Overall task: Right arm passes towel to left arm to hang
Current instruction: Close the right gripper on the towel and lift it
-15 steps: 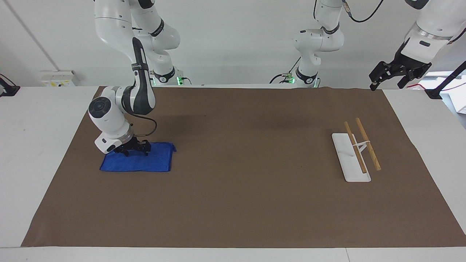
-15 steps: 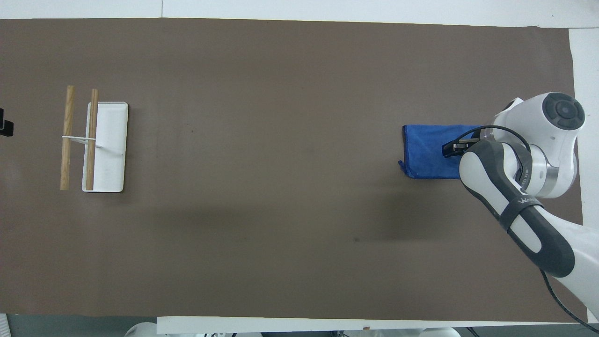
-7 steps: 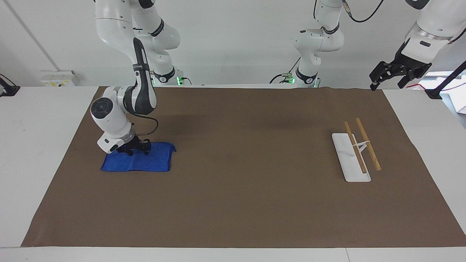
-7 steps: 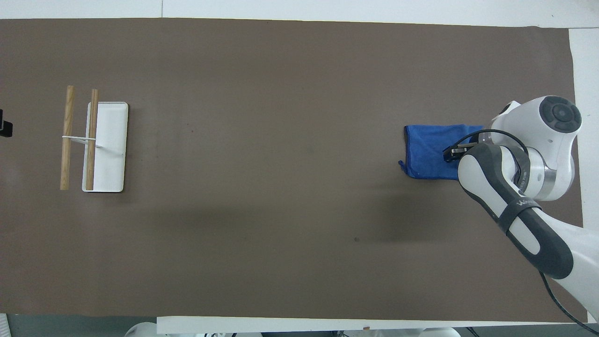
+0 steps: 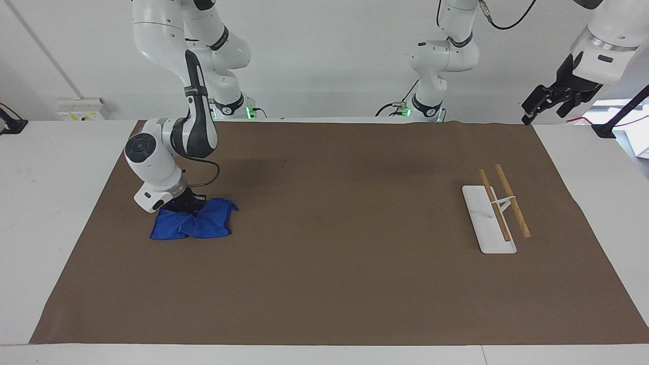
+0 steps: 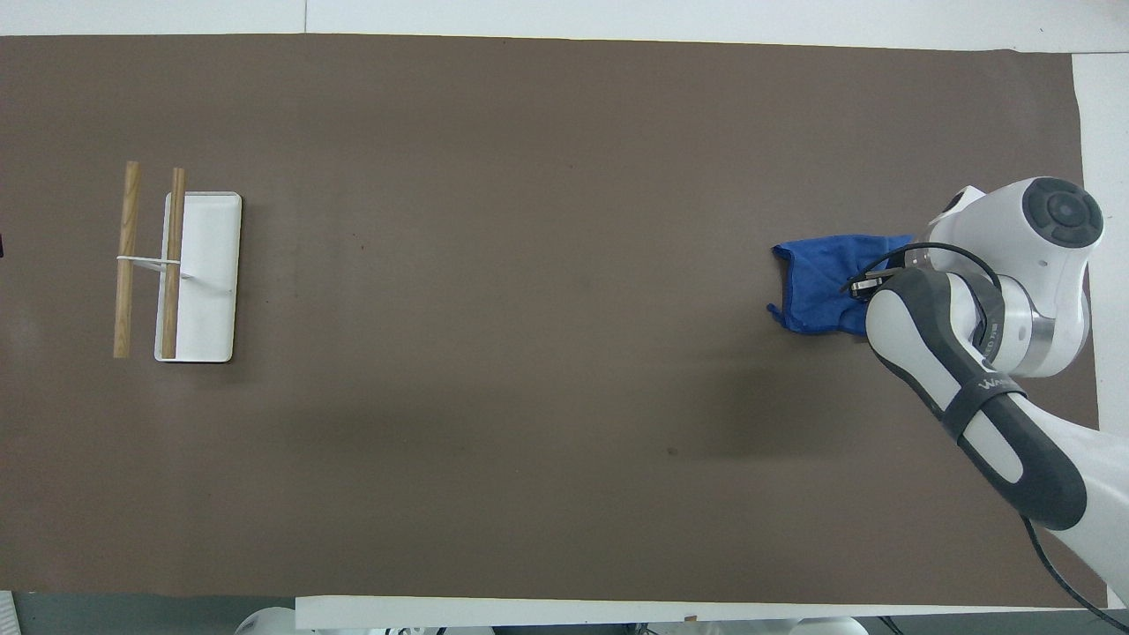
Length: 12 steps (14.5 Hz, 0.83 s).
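The blue towel (image 5: 195, 224) lies bunched at the right arm's end of the brown mat. My right gripper (image 5: 185, 205) is shut on the towel's edge nearer the robots and has gathered it into folds; the rest rests on the mat. In the overhead view the towel (image 6: 816, 287) shows crumpled beside the right gripper (image 6: 860, 282), which the arm mostly hides. My left gripper (image 5: 550, 104) is open and empty, raised high past the left arm's end of the mat, where the arm waits.
A white rack (image 5: 489, 223) with two wooden bars (image 5: 513, 200) stands at the left arm's end of the mat; it also shows in the overhead view (image 6: 207, 273). The brown mat (image 5: 324, 263) covers most of the white table.
The right gripper has closed on the towel, so the flat rectangle has crumpled and shrunk toward the gripper. The left gripper has turned.
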Available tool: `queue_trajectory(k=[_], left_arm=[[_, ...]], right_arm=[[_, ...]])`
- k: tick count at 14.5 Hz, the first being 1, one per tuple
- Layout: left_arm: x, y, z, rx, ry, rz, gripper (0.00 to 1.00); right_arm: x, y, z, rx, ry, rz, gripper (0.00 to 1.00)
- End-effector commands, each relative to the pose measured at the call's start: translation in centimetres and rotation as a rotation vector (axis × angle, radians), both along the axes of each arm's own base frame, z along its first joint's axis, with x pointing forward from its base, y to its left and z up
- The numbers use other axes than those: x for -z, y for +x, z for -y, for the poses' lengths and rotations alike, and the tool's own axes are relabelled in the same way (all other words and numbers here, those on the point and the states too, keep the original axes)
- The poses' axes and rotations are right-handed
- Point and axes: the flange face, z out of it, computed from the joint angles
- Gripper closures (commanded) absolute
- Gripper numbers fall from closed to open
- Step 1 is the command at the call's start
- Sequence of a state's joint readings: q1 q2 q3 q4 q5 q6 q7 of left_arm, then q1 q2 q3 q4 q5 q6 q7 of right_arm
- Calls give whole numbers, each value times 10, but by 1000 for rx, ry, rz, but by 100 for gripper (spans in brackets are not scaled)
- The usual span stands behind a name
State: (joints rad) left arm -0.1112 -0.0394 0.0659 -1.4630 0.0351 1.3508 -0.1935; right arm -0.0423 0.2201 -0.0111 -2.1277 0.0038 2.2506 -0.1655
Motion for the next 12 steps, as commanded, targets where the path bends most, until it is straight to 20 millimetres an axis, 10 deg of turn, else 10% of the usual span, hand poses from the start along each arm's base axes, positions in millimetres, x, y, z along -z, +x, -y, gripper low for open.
queue_trajectory(k=[1, 6, 12], left_arm=[[-6, -14, -3, -30, 8, -12, 0], [-13, -12, -3, -79, -1, 55, 0], [82, 12, 76, -402, -57, 126, 0]], right_arm=[[-54, 30, -22, 2, 87, -28, 100], [-133, 52, -83, 186, 345, -63, 100], [-173, 49, -207, 761, 683, -304, 100]])
